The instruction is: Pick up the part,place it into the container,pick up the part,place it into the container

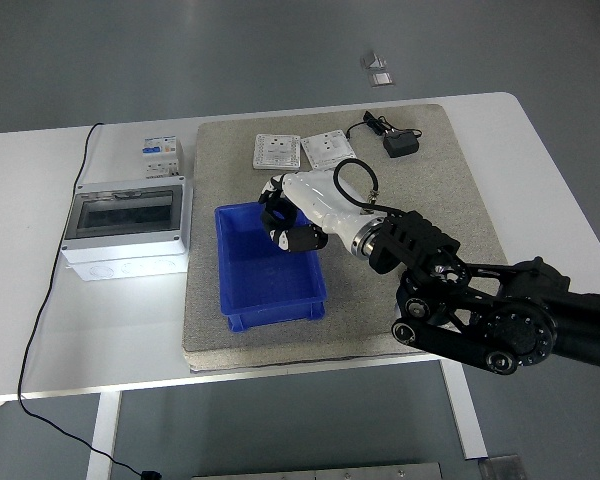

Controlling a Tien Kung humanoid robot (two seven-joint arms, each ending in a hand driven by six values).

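Note:
My right hand (378,240) is shut on a small black ring-shaped part. It holds the part in the air over the far right portion of the blue container (223,272), which stands on the grey mat (430,190). The part hangs just above the container's inside. The container looks empty. The left arm is out of view.
Two white socket plates (276,151) (328,149) and a black power adapter (399,144) lie at the mat's far edge. A grey distribution box (127,225) and a small circuit breaker (161,156) stand left of the mat. A black cable (50,290) runs off the table's left.

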